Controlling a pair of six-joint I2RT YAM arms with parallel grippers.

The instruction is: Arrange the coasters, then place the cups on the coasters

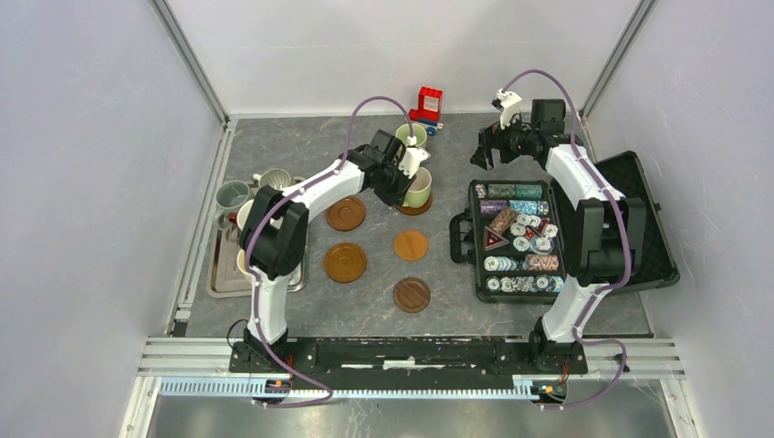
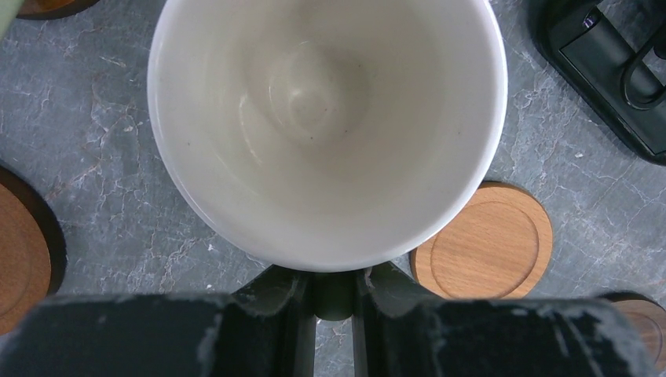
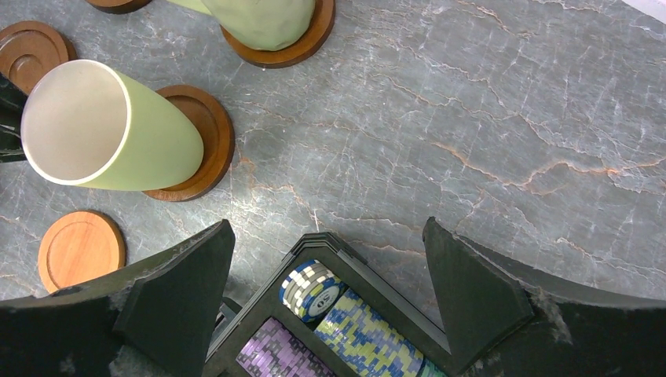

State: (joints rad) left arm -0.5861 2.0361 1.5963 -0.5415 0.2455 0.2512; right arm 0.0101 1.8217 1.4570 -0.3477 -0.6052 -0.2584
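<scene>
My left gripper [image 1: 402, 182] is shut on the handle [image 2: 336, 296] of a pale green cup [image 1: 419, 187] with a white inside [image 2: 326, 118]. The cup is upright over a dark rimmed coaster [image 3: 206, 141]; whether it rests on that coaster I cannot tell. A second pale green cup [image 1: 411, 137] stands on its own coaster [image 3: 302, 43] further back. Several more coasters lie bare: two dark ones [image 1: 346, 213] [image 1: 346, 262], a light one [image 1: 411, 245] and a dark one [image 1: 412, 295]. My right gripper [image 1: 484, 151] hangs open and empty [image 3: 327, 228] above the chip case corner.
A metal tray [image 1: 219, 278] at the left edge holds more mugs [image 1: 233, 194]. An open black case of poker chips [image 1: 516, 239] lies on the right. A red toy [image 1: 426, 105] stands at the back wall.
</scene>
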